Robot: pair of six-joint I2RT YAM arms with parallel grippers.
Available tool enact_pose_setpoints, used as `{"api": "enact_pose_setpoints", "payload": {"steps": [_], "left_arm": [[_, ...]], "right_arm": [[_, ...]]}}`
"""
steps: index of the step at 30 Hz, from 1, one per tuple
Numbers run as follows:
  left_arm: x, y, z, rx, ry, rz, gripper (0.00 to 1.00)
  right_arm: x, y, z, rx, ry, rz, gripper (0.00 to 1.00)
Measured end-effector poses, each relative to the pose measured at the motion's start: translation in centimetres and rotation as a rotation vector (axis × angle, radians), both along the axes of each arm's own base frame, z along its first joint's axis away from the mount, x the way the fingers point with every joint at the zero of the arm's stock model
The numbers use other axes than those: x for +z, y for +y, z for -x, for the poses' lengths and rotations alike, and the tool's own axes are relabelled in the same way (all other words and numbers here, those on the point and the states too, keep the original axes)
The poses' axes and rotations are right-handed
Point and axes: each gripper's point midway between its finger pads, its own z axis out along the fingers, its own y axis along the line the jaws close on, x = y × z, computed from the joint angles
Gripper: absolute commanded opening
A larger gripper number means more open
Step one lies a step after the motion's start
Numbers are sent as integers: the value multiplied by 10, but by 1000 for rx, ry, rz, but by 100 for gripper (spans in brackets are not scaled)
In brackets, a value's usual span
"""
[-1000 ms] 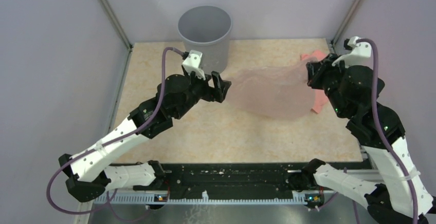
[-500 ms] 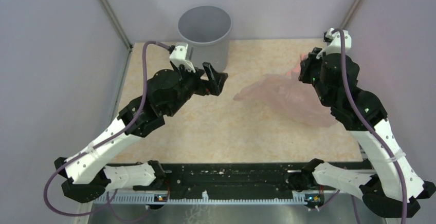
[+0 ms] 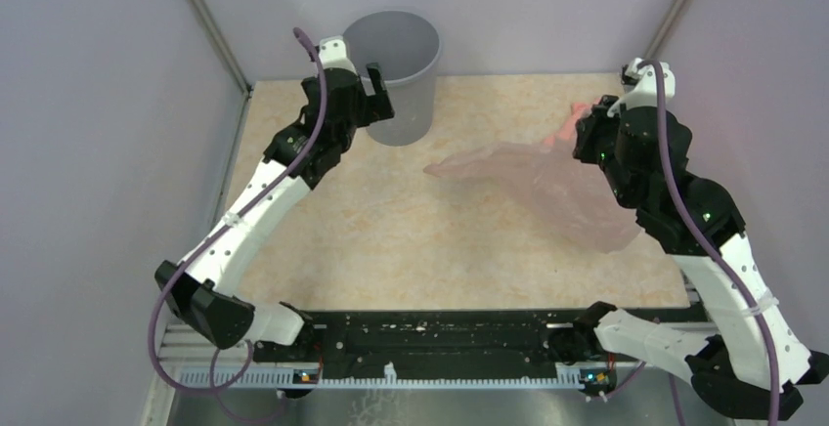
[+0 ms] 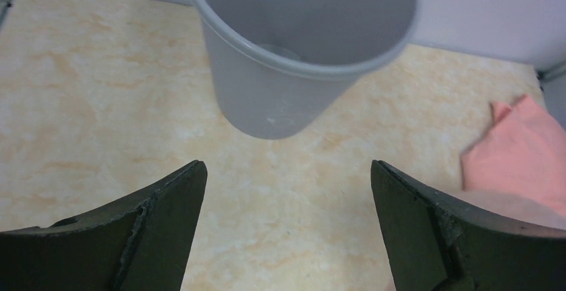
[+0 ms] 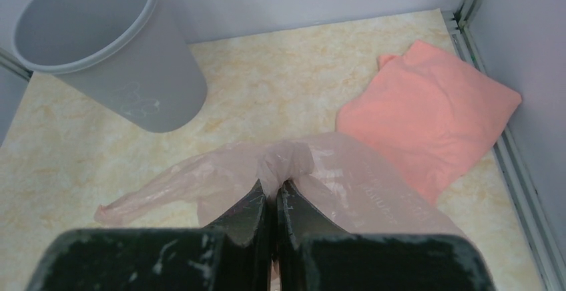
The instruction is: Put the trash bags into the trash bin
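Beige tabletop (image 3: 391, 240): right fingers (image 5: 245, 215) tight on trash bag (image 5: 354, 181), left fingers (image 4: 167, 204) wide.

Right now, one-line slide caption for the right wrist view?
Right gripper shut on the pale pink trash bag; grey bin and salmon bundle beyond.

left pincer (image 4: 286, 165) spread wide, right pincer (image 5: 272, 188) pinched closed.

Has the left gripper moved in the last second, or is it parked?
Yes. The left gripper has swung from mid-table toward the far left corner, ending close to the trash bin, which has not shifted.
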Motion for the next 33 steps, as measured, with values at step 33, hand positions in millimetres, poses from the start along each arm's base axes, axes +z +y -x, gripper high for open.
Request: {"api": "enact_pose_setpoints", "payload": {"steps": [33], "left_arm": [[-65, 71, -183, 219, 138, -169, 63]], "right_arm": [[28, -18, 43, 68, -37, -42, 0]]}}
